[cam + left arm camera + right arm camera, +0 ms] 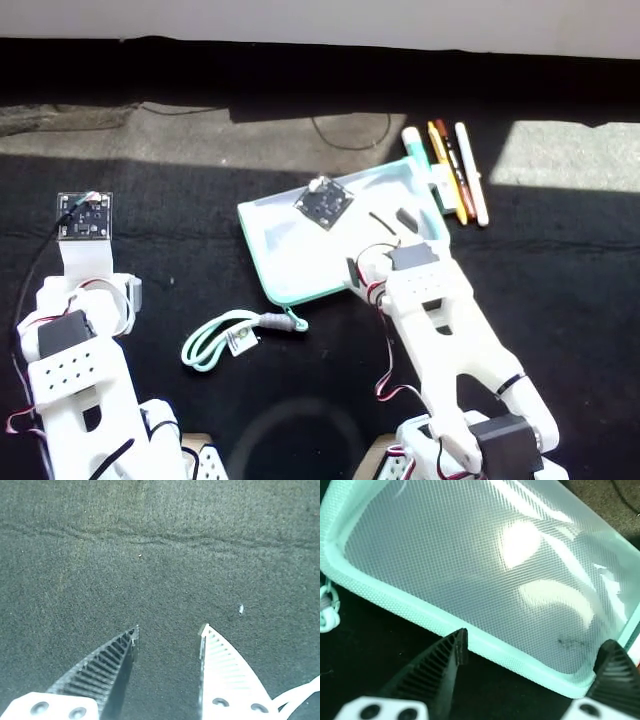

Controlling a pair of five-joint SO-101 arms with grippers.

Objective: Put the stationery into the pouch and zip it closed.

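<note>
- The left gripper (167, 631) hangs over bare black cloth (160, 550). Its fingers (107, 665) are spread, one dark and one white, with nothing but cloth between them.
- A faint crease crosses the cloth well ahead of the left fingertips, and a small pale speck lies just past the white tip.
- The right gripper (537, 642) is low over the pouch (470, 555). Its two dark fingers (440, 665) are spread wide and hold nothing.
- The pouch's mint border runs across the gap between the right fingertips. The clear mesh face stretches away ahead of them, lit by bright patches. The cloth shows dark on the near side of the border, under the fingers.
- In the high view the pouch (290, 255) lies flat in the middle of the table, with the right arm's wrist over it. Whether its zip is open cannot be told.
- The pens (455, 170) lie side by side in a tight row at the pouch's far corner, well beyond the right fingertips and outside the pouch. They include a mint one, a yellow one, a dark one and a white one.
- A mint cord (215, 340) loops on the cloth from the pouch's near corner, off to one side of the right fingers. Its links show beside the pouch's edge in the right wrist view.
</note>
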